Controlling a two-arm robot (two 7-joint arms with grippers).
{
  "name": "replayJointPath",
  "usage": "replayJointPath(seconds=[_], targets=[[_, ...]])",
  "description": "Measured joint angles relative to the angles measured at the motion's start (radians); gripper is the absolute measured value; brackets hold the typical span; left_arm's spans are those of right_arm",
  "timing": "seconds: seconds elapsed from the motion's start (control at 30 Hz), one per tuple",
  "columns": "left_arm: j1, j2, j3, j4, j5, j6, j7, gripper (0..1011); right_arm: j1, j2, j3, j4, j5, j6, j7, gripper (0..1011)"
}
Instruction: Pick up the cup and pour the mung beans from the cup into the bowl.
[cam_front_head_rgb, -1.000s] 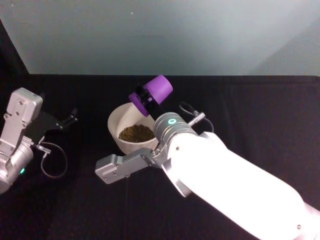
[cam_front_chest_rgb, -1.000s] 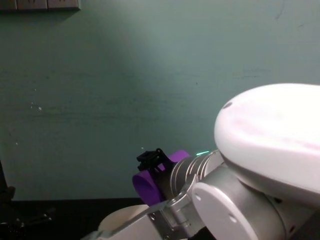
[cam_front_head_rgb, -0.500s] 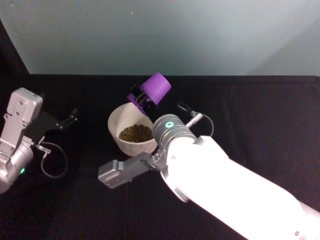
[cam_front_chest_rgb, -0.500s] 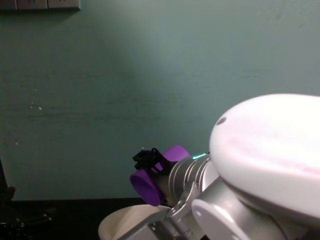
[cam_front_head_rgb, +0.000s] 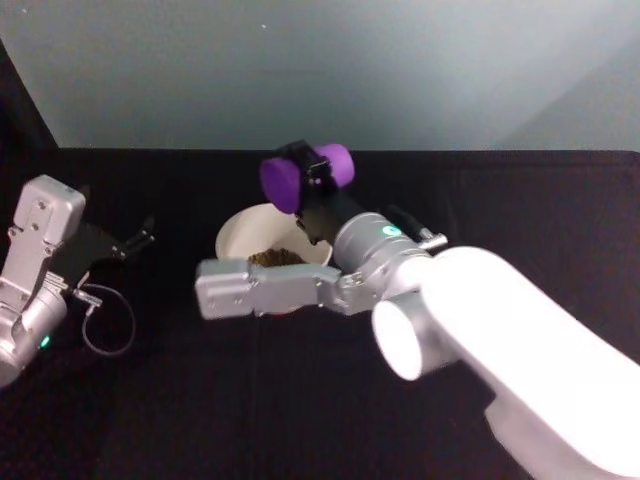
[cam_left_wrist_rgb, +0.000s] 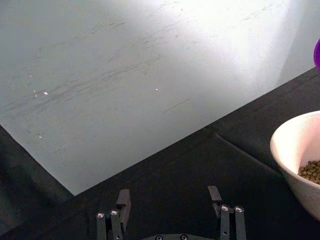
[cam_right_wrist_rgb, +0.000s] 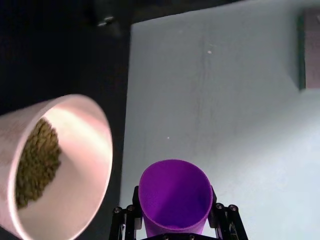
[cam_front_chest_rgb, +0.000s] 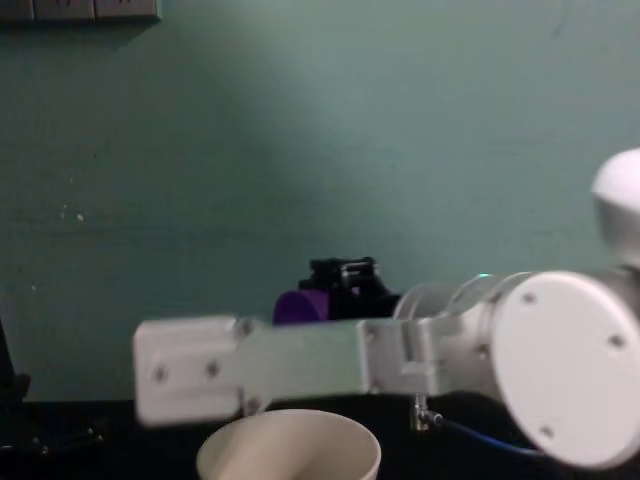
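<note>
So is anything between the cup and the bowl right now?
Nothing visible. The right gripper holds the cup on its side above the far rim of the bowl, with open air between them; mung beans already lie inside.

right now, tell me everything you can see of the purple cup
The cup is a small, smooth purple tumbler with tapered sides, plastic by its look, and no handle. The right gripper clamps it by its sides, on its side, above the bowl's far rim. Its inside looks empty. The mung beans lie in the bowl.
</note>
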Motion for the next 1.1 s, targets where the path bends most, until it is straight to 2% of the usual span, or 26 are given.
replayJointPath(seconds=[0.03,0.13,0.17,0.23,0.27,0.3,0.33,0.37,0.43,0.47,0.53,0.57,0.67,0.7,0.73,0.77,0.87,0.9,0.97,1.1], targets=[[0.0,0.0,0.0,0.0,0.0,0.0,0.0,1000,-0.017,-0.004,0.031,-0.004,0.054,-0.01,-0.022,721],[0.0,0.0,0.0,0.0,0.0,0.0,0.0,1000,-0.041,-0.008,0.078,-0.009,0.131,-0.026,-0.049,721],[0.0,0.0,0.0,0.0,0.0,0.0,0.0,1000,-0.055,-0.012,0.107,-0.013,0.181,-0.036,-0.065,721],[0.0,0.0,0.0,0.0,0.0,0.0,0.0,1000,-0.073,-0.016,0.146,-0.016,0.24,-0.049,-0.081,721],[0.0,0.0,0.0,0.0,0.0,0.0,0.0,1000,-0.089,-0.022,0.182,-0.019,0.301,-0.063,-0.096,722],[0.0,0.0,0.0,0.0,0.0,0.0,0.0,1000,-0.097,-0.024,0.201,-0.02,0.332,-0.071,-0.101,722],[0.0,0.0,0.0,0.0,0.0,0.0,0.0,1000,-0.112,-0.03,0.236,-0.02,0.392,-0.087,-0.11,721],[0.0,0.0,0.0,0.0,0.0,0.0,0.0,1000,-0.119,-0.034,0.256,-0.02,0.425,-0.097,-0.114,721],[0.0,0.0,0.0,0.0,0.0,0.0,0.0,1000,-0.131,-0.039,0.29,-0.018,0.487,-0.117,-0.118,721],[0.0,0.0,0.0,0.0,0.0,0.0,0.0,1000,-0.144,-0.046,0.33,-0.011,0.557,-0.14,-0.119,721],[0.0,0.0,0.0,0.0,0.0,0.0,0.0,1000,-0.152,-0.053,0.365,-0.004,0.622,-0.163,-0.116,722],[0.0,0.0,0.0,0.0,0.0,0.0,0.0,1000,-0.161,-0.059,0.401,0.006,0.689,-0.185,-0.111,721],[0.0,0.0,0.0,0.0,0.0,0.0,0.0,1000,-0.168,-0.067,0.445,0.023,0.782,-0.212,-0.09,721],[0.0,0.0,0.0,0.0,0.0,0.0,0.0,1000,-0.171,-0.072,0.472,0.037,0.838,-0.223,-0.075,722],[0.0,0.0,0.0,0.0,0.0,0.0,0.0,1000,-0.172,-0.074,0.485,0.044,0.864,-0.228,-0.066,721],[0.0,0.0,0.0,0.0,0.0,0.0,0.0,1000,-0.172,-0.078,0.505,0.059,0.91,-0.237,-0.05,721],[0.0,0.0,0.0,0.0,0.0,0.0,0.0,1000,-0.172,-0.083,0.527,0.084,0.971,-0.241,-0.024,722],[0.0,0.0,0.0,0.0,0.0,0.0,0.0,1000,-0.169,-0.086,0.541,0.102,1.009,-0.242,-0.006,721],[0.0,0.0,0.0,0.0,0.0,0.0,0.0,1000,-0.166,-0.089,0.552,0.121,1.045,-0.242,0.011,722],[0.0,0.0,0.0,0.0,0.0,0.0,0.0,1000,-0.154,-0.097,0.578,0.188,1.139,-0.237,0.063,722]])
